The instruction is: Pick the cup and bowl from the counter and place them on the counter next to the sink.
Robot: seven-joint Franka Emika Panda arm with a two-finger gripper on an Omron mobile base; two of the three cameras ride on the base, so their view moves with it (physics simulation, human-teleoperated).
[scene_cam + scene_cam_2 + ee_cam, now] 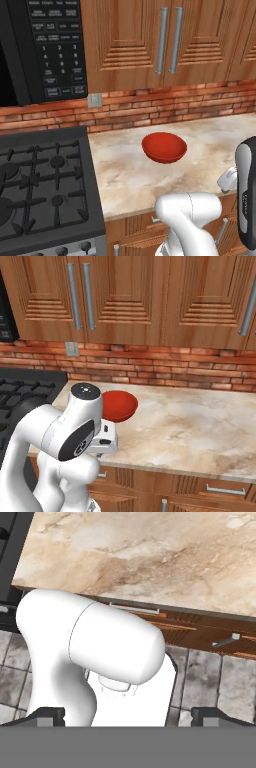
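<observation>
Sitting alone on the counter (200,145), one bowl (164,147) is lying at the stove's (45,185) three o'clock; gripper (128,714) fingertips are standing spread, holding nothing.

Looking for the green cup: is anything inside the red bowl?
The bowl on the counter shows a plain red interior near its far wall; the near rim hides its bottom, so a small cup there cannot be ruled out.

There is one red bowl (164,147) on one beige counter (130,175). There is one black stove (42,190) on the left, and one microwave (45,47) above it. One small grey wall plate (95,100) sits on the brick wall. The near drawers show two metal handles (227,641) in the hand view.
</observation>
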